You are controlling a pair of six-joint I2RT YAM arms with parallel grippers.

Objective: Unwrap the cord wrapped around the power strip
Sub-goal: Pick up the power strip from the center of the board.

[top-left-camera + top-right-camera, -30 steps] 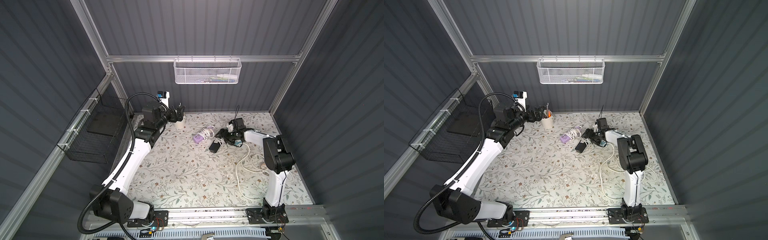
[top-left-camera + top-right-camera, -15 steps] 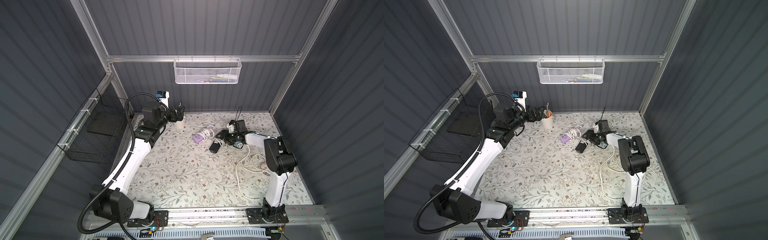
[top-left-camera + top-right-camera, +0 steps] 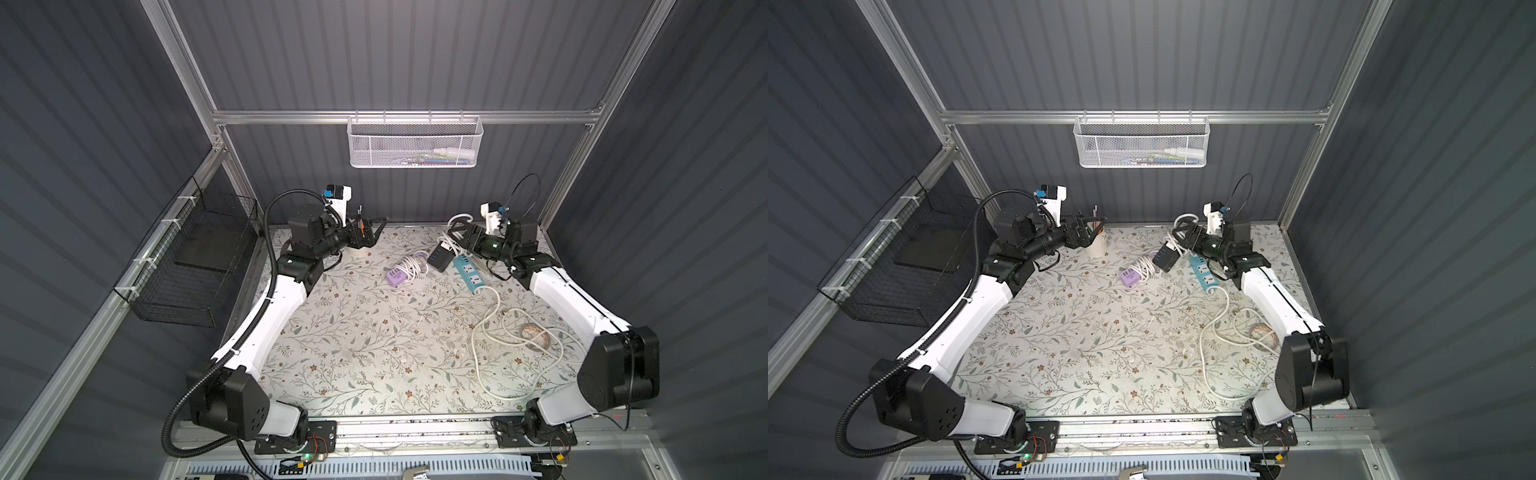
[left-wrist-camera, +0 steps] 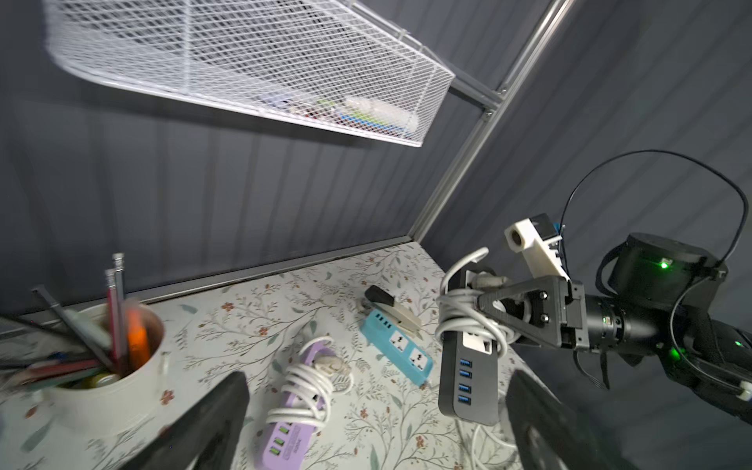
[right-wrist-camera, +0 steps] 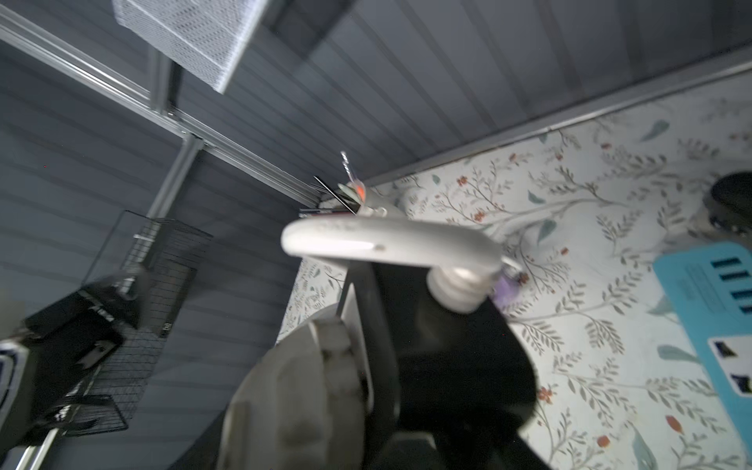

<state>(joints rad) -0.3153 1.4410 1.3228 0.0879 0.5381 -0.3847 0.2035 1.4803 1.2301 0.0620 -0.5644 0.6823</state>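
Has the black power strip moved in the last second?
Yes: the black power strip rose toward the back wall, away from the purple strip.

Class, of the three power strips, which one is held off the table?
The black power strip, held in the right gripper; the purple power strip and blue power strip lie on the table.

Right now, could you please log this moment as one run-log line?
right jaws: gripping black power strip, lifted | cord: wrapped around it | left jaws: open, empty
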